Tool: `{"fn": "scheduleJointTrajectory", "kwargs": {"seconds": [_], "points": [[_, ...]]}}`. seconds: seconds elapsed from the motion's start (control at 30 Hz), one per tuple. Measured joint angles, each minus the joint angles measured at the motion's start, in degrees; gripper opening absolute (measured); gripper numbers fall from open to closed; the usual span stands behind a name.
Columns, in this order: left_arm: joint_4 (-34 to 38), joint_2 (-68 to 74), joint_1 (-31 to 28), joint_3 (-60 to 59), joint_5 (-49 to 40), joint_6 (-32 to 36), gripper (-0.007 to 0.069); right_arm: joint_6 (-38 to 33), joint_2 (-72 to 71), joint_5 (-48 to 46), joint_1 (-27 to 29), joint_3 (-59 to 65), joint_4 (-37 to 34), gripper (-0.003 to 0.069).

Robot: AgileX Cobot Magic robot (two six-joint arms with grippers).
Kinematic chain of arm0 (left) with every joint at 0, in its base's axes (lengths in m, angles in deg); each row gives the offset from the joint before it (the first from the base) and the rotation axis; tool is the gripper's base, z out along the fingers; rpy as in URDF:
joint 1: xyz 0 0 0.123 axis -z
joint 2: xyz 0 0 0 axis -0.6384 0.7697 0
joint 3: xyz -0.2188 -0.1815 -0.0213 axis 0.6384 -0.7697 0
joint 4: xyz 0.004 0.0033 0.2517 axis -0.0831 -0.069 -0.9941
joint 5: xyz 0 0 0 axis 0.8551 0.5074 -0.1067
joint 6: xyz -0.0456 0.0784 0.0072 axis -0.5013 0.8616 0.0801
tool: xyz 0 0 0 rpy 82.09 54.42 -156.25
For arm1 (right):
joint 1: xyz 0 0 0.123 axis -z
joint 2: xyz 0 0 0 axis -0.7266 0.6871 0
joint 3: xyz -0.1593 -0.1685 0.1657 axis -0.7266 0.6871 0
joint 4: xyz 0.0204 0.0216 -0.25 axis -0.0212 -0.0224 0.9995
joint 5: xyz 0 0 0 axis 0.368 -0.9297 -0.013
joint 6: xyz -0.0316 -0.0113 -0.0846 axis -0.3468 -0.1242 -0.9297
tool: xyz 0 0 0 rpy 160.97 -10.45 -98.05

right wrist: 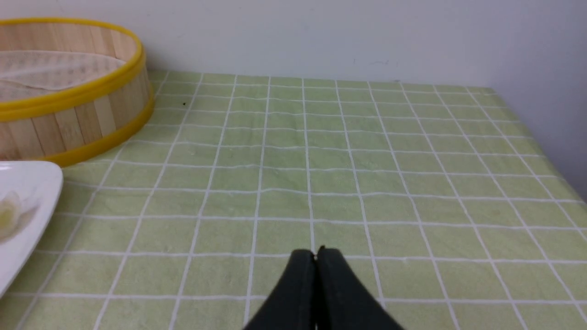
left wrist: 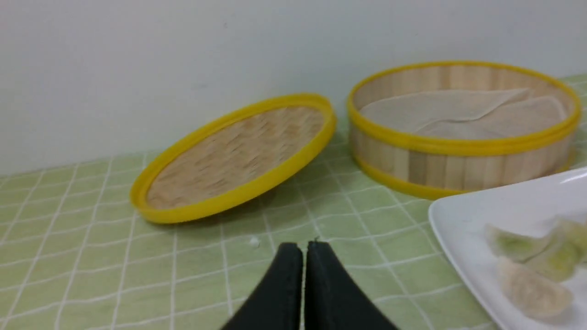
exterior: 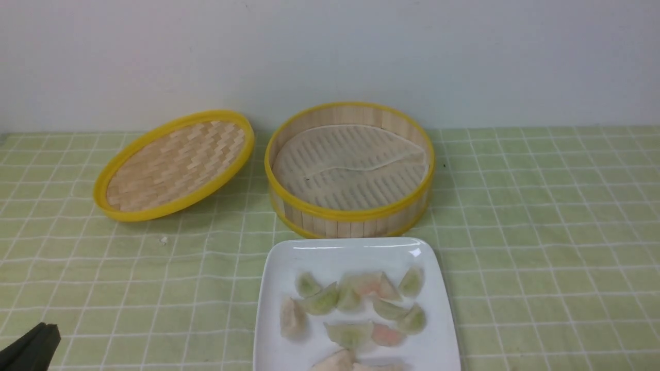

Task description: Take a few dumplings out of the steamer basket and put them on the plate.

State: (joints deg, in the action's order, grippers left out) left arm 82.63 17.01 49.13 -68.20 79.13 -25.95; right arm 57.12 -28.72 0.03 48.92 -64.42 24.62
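Note:
The steamer basket (exterior: 349,170) stands at the back centre and holds only its pale liner sheet (exterior: 350,162); no dumpling shows in it. It also shows in the left wrist view (left wrist: 463,133) and the right wrist view (right wrist: 69,91). The white square plate (exterior: 356,255) lies just in front of it with several dumplings (exterior: 356,306) on it, pale green and pink. My left gripper (left wrist: 303,245) is shut and empty, low over the cloth left of the plate (left wrist: 495,215); its tip shows at the front view's bottom left corner (exterior: 44,330). My right gripper (right wrist: 315,252) is shut and empty, right of the plate (right wrist: 32,183), and is out of the front view.
The woven yellow-rimmed lid (exterior: 175,165) leans tilted on the cloth left of the basket. A small white crumb (exterior: 163,240) lies in front of it. A green checked tablecloth (exterior: 541,232) covers the table, and a pale wall runs along the back.

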Motion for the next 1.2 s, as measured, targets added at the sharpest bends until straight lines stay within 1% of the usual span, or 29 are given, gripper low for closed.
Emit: {"fn": "scheduleJointTrajectory", "kwargs": {"seconds": [0.13, 0.17, 0.3, 0.47, 0.9, 1.2], "points": [[-0.18, -1.75, -2.63, -0.07, -5.86, 0.22, -0.0006, 0.06, 0.0, 0.0, 0.0, 0.0, 0.0, -0.0015], [-0.26, -1.88, -3.38, -0.07, -9.6, 0.49, -0.0006, 0.06, 0.0, 0.0, 0.0, 0.0, 0.0, -0.0015], [-0.28, -1.99, -3.6, -0.12, -14.01, 0.6, -0.0006, 0.06, 0.0, 0.0, 0.0, 0.0, 0.0, -0.0015], [-0.43, -1.99, -3.67, -0.17, -15.33, 0.9, -0.0006, 0.06, 0.0, 0.0, 0.0, 0.0, 0.0, -0.0015], [-0.43, -1.99, -3.81, -0.17, -15.38, 1.05, -0.0006, 0.06, 0.0, 0.0, 0.0, 0.0, 0.0, -0.0015], [-0.43, -1.99, -8.77, -0.17, -15.38, 1.05, -0.0006, 0.06, 0.0, 0.0, 0.0, 0.0, 0.0, -0.0015]]}}
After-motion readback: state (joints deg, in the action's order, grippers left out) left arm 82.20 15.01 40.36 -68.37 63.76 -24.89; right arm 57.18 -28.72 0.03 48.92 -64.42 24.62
